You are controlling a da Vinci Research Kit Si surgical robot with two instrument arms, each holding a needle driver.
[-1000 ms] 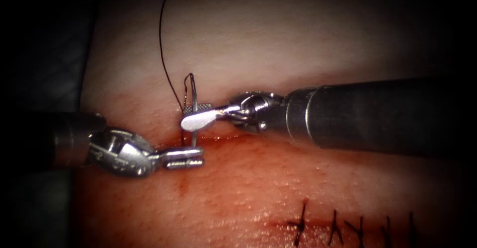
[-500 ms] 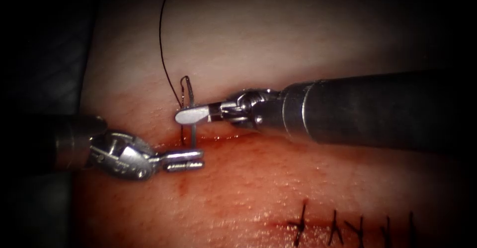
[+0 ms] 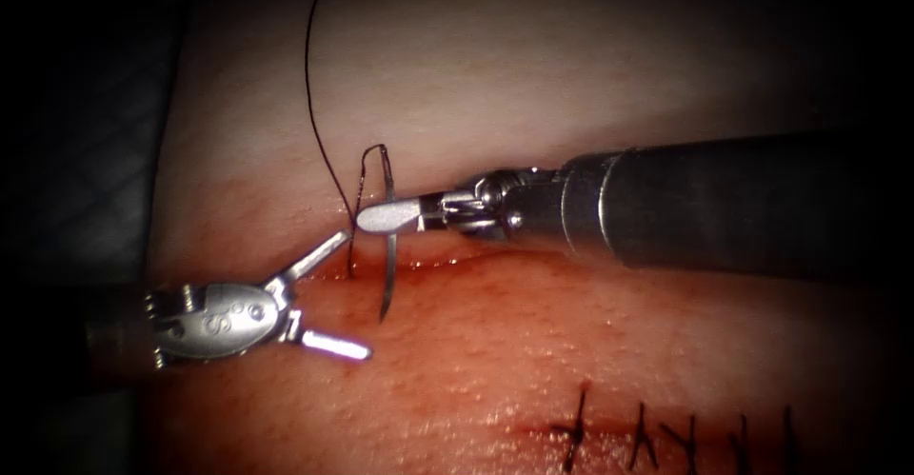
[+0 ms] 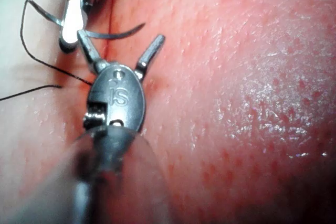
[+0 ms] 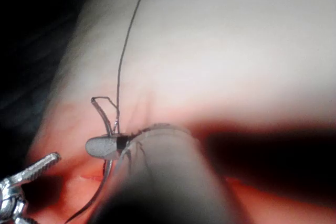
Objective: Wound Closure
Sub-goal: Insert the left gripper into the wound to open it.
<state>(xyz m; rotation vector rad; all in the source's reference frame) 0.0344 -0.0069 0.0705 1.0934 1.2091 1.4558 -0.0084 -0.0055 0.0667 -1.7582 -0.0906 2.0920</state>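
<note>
My right tool [image 3: 373,217] comes in from the right, its jaws shut on the curved needle [image 3: 389,275] in the upper part of its curve. The needle hangs over the left end of the cut [image 3: 428,264], and its lower tip looks free above the tissue [image 3: 571,342]. Black thread [image 3: 309,85] runs from the needle's upper end down toward the cut. My left tool [image 3: 355,294] stands open just left of the needle, holding nothing. The left wrist view has the open left jaws [image 4: 119,45] under the needle [image 4: 115,35]. In the right wrist view the right jaws [image 5: 105,147] grip the needle [image 5: 100,107].
Several dark finished stitches [image 3: 666,432] cross a closed part of the cut at the lower right. Red fluid [image 3: 457,275] wets the tissue along the cut. The right tool's thick shaft [image 3: 743,208] spans the right half of the endoscope view.
The right jaws shut on the needle above the cut. Then the left jaws opened, let go of the needle's lower end and drew back to the lower left.
</note>
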